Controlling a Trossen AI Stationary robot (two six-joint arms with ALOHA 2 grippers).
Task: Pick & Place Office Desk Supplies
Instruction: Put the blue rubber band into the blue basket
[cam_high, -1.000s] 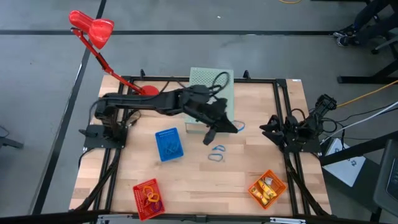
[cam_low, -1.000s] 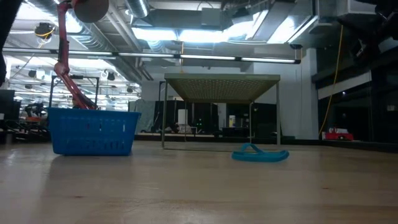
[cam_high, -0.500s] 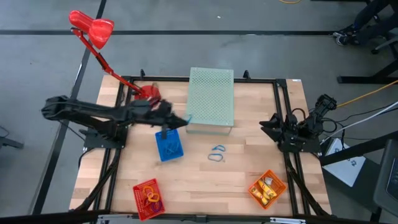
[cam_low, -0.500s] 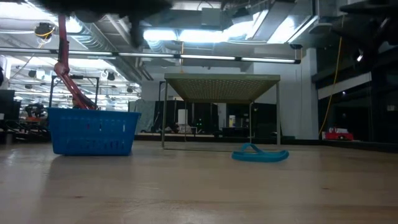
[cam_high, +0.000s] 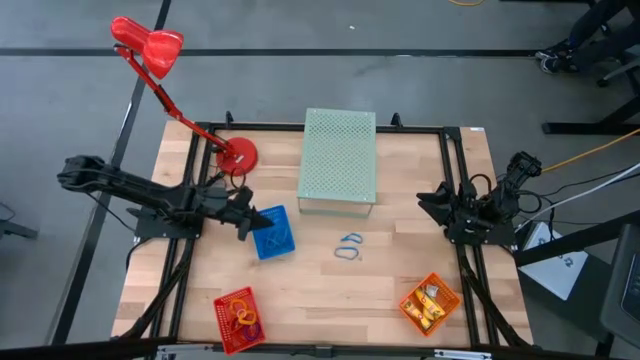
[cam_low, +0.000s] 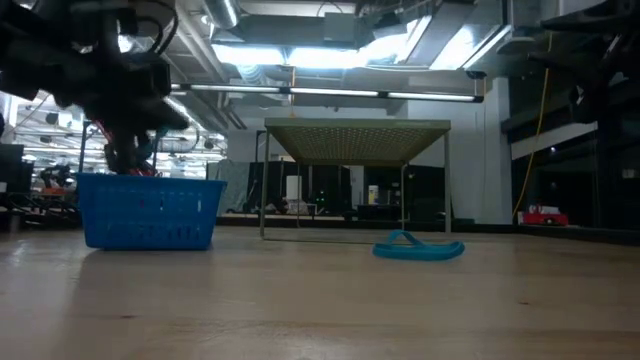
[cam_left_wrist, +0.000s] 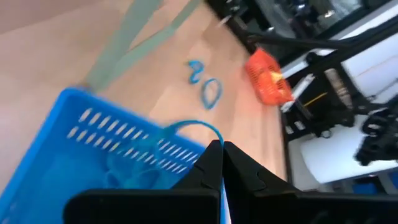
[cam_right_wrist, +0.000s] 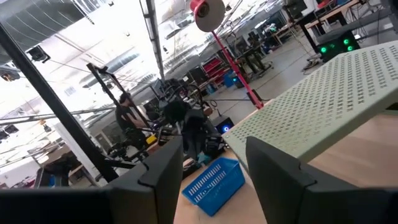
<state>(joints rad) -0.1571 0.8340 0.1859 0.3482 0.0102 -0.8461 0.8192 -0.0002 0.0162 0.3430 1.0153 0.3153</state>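
My left gripper (cam_high: 246, 222) hovers at the blue mesh basket's (cam_high: 270, 232) left rim, shut on a thin blue loop (cam_left_wrist: 186, 126). In the low view it hangs just above that basket (cam_low: 150, 210). More blue loops lie tangled inside the basket (cam_left_wrist: 121, 169). Two pale blue loops (cam_high: 348, 247) lie flat on the wood in the middle of the table, also seen as loops (cam_left_wrist: 205, 81) in the left wrist view. My right gripper (cam_high: 435, 205) waits open at the table's right edge, its gripper (cam_right_wrist: 214, 155) facing the green box. My left gripper pinches the blue loop's band (cam_left_wrist: 214, 132) between its two shut fingertips. The fingers point toward the table's right, slanting down. The loop is lifted clear and arcs out ahead of the tips over the blue basket's rim (cam_left_wrist: 124, 115).
A large pale green perforated box (cam_high: 340, 160) stands at the far middle. A red desk lamp's base (cam_high: 238, 155) sits far left. A red basket (cam_high: 238, 318) and an orange basket (cam_high: 430, 300) with yellow-orange pieces stand along the near edge. Bare wood lies between them.
My left arm has drawn back from beside the green box toward the table's left and come down over the blue basket, carrying the blue loop with it. In the low view it has come into sight above the basket. The two loops on the table have stayed put.
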